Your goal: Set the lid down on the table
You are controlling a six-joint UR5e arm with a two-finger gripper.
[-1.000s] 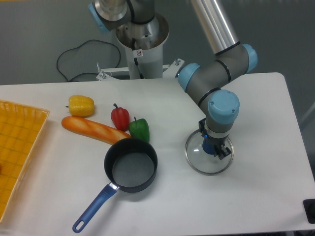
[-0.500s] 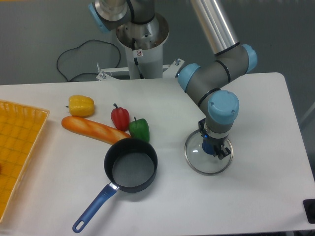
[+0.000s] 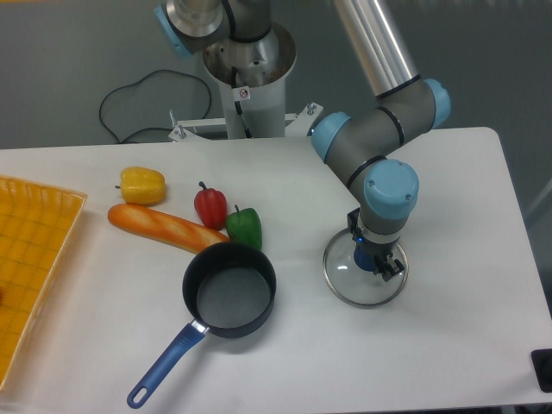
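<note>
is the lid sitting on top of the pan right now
No, the lid lies flat on the white table, well to the right of the open pan.

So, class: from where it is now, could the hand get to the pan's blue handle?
Probably yes. The hand is over the lid, and bare table lies between it and the pan handle; nothing stands in the way.

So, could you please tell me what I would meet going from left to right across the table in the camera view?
Tray → yellow pepper → red pepper → green pepper → lid, with the hand at its knob. The baguette and pan overlap the peppers sideways, so I left them out.
</note>
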